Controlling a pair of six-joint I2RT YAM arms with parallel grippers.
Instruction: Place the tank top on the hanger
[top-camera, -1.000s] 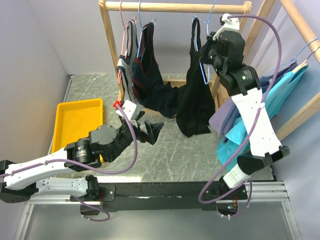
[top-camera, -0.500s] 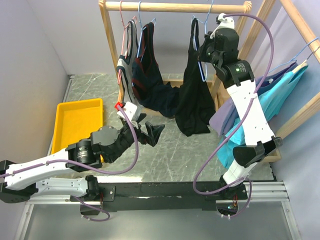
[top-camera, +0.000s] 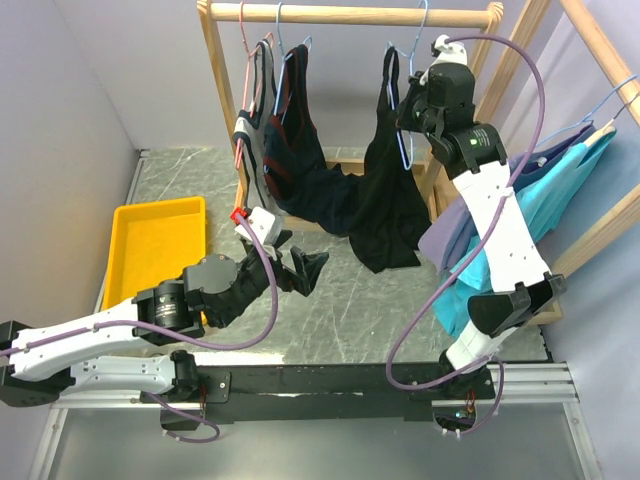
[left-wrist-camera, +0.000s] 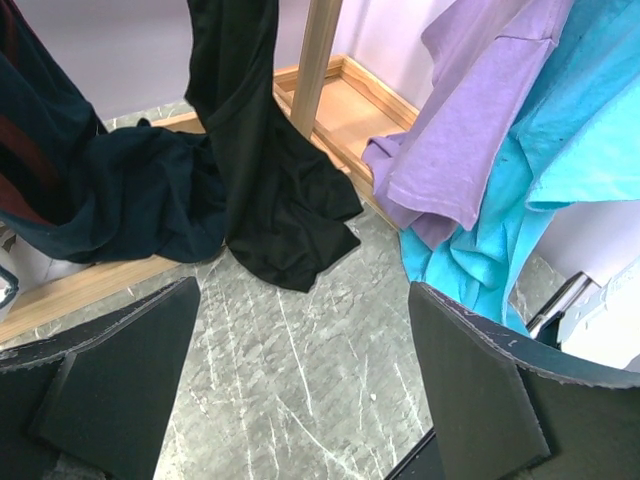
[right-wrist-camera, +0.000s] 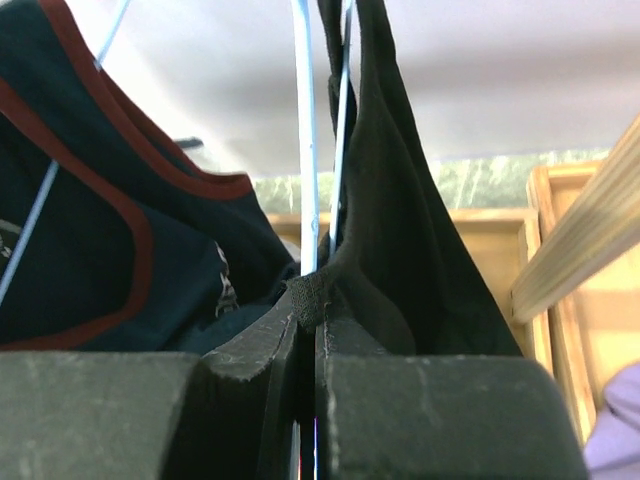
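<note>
The plain black tank top (top-camera: 388, 190) hangs from the light-blue wire hanger (top-camera: 408, 140) on the wooden rail, its hem pooled on the table (left-wrist-camera: 285, 235). My right gripper (top-camera: 412, 100) is high beside the hanger, shut on a fold of the tank top's strap (right-wrist-camera: 385, 200); the hanger's wires (right-wrist-camera: 305, 130) run up just past the fingertips. My left gripper (top-camera: 300, 268) is open and empty, high over the table, short of the tank top's hem.
A grey-black top on a pink hanger (top-camera: 250, 120) and a red-trimmed dark top (top-camera: 295, 130) hang on the left of the rail. Purple and teal shirts (top-camera: 560, 180) hang at right. A yellow tray (top-camera: 155, 250) lies at left. A wooden rack post (left-wrist-camera: 318, 60) stands behind the hem.
My right arm has lowered and moved sideways, bringing the strap lower. My left gripper has barely shifted.
</note>
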